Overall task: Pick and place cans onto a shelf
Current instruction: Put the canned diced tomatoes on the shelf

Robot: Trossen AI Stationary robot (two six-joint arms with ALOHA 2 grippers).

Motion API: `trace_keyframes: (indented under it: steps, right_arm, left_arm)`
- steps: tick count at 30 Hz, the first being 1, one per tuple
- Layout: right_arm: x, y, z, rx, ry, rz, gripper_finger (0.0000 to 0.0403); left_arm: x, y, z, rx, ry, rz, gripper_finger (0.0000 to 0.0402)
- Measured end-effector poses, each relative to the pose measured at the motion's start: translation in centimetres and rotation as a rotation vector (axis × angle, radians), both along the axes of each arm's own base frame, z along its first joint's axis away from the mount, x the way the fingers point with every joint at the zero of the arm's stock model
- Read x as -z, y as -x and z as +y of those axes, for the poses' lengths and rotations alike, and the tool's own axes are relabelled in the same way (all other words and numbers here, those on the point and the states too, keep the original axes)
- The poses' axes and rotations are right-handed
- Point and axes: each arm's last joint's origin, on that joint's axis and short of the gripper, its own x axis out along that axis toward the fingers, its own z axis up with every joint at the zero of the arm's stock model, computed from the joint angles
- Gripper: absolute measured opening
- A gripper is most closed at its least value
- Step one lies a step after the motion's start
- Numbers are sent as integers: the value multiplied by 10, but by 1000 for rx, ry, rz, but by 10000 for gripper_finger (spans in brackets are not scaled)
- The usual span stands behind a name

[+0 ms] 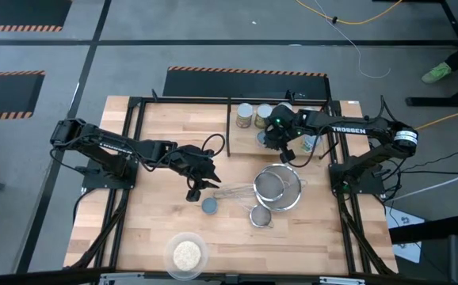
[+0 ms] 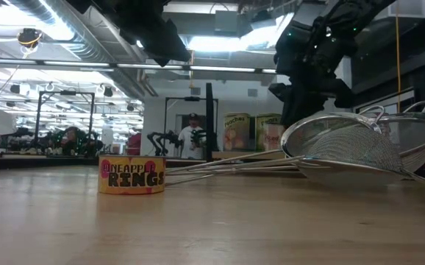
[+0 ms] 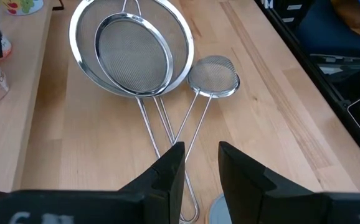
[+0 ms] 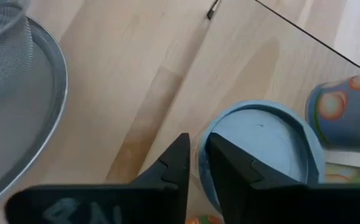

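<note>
Cans: short blue-topped can sits on shelf under right gripper, jaws barely parted over its rim. Best to open fully, lift straight. Left gripper open above pineapple-rings can.

My right gripper hangs over the shelf, its narrowly parted fingers astride the rim of a short can. My left gripper waits beside the shelf's open side, arm outstretched, fingers apart and holding nothing
</note>
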Motion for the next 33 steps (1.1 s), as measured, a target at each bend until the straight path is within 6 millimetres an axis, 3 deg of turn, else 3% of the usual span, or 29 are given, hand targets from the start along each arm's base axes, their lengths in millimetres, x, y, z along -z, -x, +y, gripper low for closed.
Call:
trace_keyframes:
  steps: [5, 23, 33]
  right_arm:
    - [0, 0, 0, -1, 1, 0, 81]
    - [0, 0, 0, -22, 15, -1, 83]
    - [-20, -8, -5, 8, 86, -33, 83]
  left_arm:
    - [0, 0, 0, 0, 0, 0, 89]
    - [0, 0, 0, 0, 1, 0, 89]
    - [0, 0, 0, -3, 6, 1, 89]
